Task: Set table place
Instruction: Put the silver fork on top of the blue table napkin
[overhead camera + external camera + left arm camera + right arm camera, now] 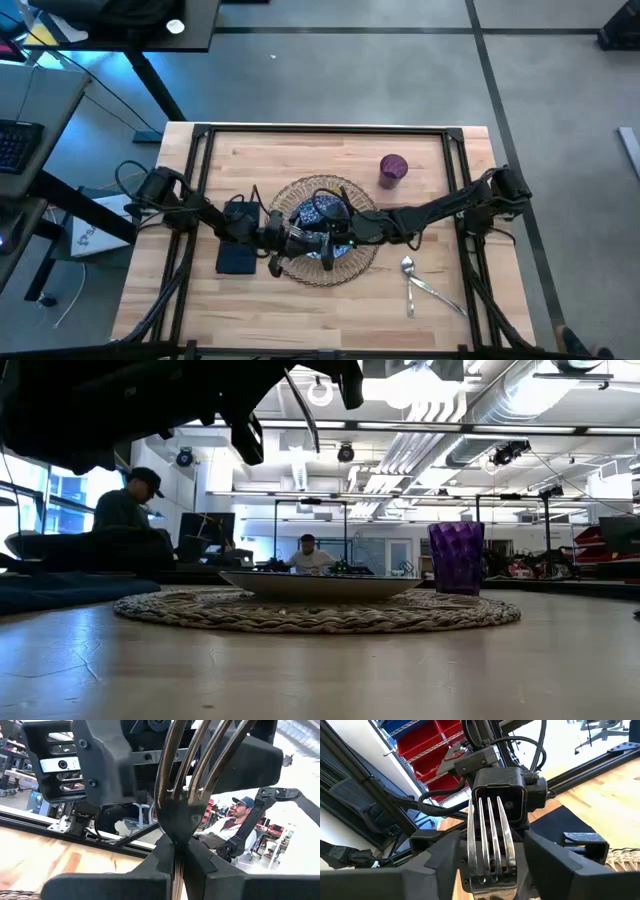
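Both end effectors meet above plate (335, 245): left end effector (179, 865) clamped on fork, right end effector (490, 870) open around its tines. Handover step; next, fork goes beside mat (365, 262).

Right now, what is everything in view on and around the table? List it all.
table: one, light wood, black rail frame
mat: one, woven wicker, table centre
plate: one, on the mat
cup: one, purple, beyond the mat toward the right arm
napkin: one, dark, beside the mat on the left arm's side
spoon: one, silver, on the table on the right arm's side
second silver piece: one, beside the spoon
fork: one, silver, in the air above the plate
people: two, in the room behind
left tool: shut on the fork
right tool: at the fork's tines
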`<move>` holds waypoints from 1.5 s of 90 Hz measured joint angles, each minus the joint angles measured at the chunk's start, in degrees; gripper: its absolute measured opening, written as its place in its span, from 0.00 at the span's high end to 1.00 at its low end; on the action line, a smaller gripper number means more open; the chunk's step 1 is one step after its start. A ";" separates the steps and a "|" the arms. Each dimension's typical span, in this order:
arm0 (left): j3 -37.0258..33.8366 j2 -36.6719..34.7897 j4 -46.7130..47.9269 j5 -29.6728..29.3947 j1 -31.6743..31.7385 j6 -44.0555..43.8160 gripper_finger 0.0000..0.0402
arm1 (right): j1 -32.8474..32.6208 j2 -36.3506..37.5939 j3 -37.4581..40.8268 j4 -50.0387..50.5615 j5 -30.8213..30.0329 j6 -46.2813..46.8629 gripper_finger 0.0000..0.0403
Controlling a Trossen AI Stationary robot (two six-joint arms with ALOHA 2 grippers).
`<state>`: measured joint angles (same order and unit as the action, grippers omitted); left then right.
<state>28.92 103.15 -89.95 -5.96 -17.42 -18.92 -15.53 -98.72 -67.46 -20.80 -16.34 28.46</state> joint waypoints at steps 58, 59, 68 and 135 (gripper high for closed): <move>-14.16 -24.76 23.15 -13.76 -5.98 -5.24 1.00 | -3.32 14.28 -0.04 12.17 -11.69 -8.50 0.34; -14.19 -25.60 25.05 -14.09 -6.10 -5.88 1.00 | -3.44 14.25 -0.04 12.46 -12.10 -8.26 0.34; -13.44 -33.45 42.88 -16.55 -6.92 -12.26 1.00 | -3.93 13.39 -0.04 14.72 -14.49 -6.30 0.34; 1.42 -54.33 131.73 -11.73 -5.74 -66.00 1.00 | 1.79 -7.60 0.00 17.82 -14.89 4.25 0.34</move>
<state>30.34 48.82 41.78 -17.69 -23.16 -84.92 -13.74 -106.33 -67.46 -2.99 -31.22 32.71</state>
